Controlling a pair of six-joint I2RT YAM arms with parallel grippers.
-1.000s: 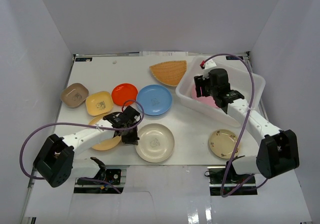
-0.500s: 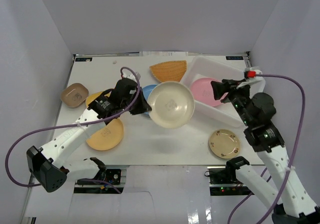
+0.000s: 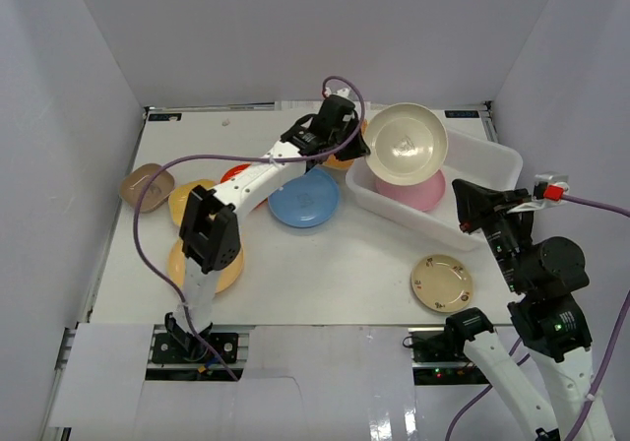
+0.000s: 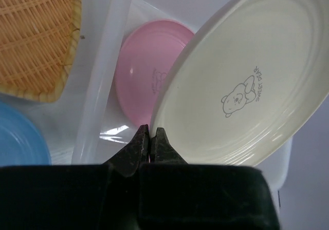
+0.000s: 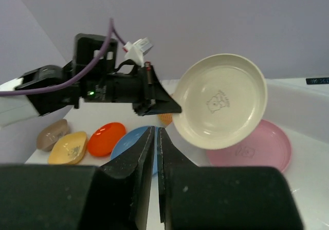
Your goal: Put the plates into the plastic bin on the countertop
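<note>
Left wrist view has the cream plate tilted above the plastic bin, over the pink plate lying inside, since my left gripper pinches only its rim to tip it in, while my right gripper hangs closed and empty.

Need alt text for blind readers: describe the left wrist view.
The left end effector pinches the rim of a tilted cream plate over the bin, where a pink plate lies. A wicker basket and a blue plate sit outside it.
</note>
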